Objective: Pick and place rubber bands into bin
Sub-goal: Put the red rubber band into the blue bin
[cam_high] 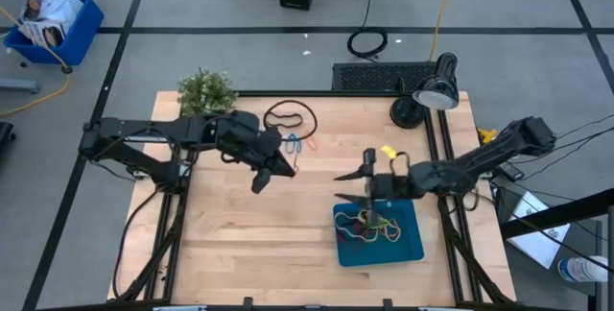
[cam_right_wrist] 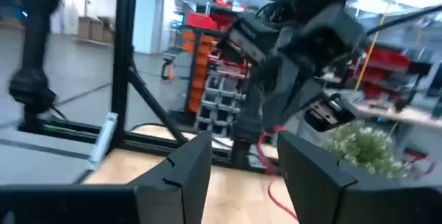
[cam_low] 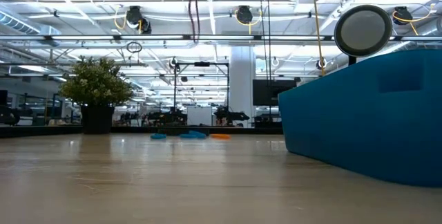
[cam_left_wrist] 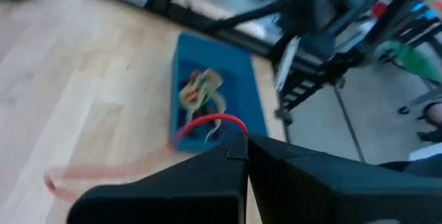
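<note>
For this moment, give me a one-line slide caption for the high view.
Left gripper shut on a red rubber band above the table; right gripper open by the teal bin.

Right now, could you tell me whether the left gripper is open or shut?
Shut: the left gripper has its fingers pressed together, pinching a red rubber band that loops out ahead.

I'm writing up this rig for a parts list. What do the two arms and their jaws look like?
Both arms are black, jointed and slim. The left gripper ends in two dark angular wedge-shaped fingers. The right gripper has two flat black fingers. Black cables trail from the right arm's base.
</note>
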`<state>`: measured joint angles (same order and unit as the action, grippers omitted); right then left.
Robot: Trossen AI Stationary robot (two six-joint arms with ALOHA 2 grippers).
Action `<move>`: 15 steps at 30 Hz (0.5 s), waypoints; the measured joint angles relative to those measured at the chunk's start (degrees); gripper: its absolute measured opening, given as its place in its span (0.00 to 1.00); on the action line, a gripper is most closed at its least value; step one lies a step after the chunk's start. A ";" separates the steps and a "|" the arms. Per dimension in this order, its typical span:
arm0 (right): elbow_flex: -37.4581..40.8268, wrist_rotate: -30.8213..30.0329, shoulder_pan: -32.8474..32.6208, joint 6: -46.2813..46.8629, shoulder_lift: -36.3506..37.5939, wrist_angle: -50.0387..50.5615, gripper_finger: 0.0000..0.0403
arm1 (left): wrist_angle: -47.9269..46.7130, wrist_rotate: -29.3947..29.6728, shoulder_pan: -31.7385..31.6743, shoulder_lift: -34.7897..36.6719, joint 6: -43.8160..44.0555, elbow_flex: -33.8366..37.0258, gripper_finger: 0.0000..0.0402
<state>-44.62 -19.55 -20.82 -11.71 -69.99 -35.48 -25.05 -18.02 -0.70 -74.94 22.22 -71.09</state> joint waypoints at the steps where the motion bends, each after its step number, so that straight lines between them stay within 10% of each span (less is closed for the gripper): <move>1: 0.00 -0.28 0.03 -1.38 -1.84 -2.18 0.40 | 0.92 -0.03 0.32 0.00 -0.12 -0.02 0.01; 15: 0.00 -7.21 0.66 0.33 -12.38 -19.84 0.40 | 8.07 0.04 4.83 -0.05 0.38 -0.02 0.03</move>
<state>-44.62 -26.76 -20.16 -11.38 -82.36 -55.32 -16.97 -17.98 4.14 -74.99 22.60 -71.11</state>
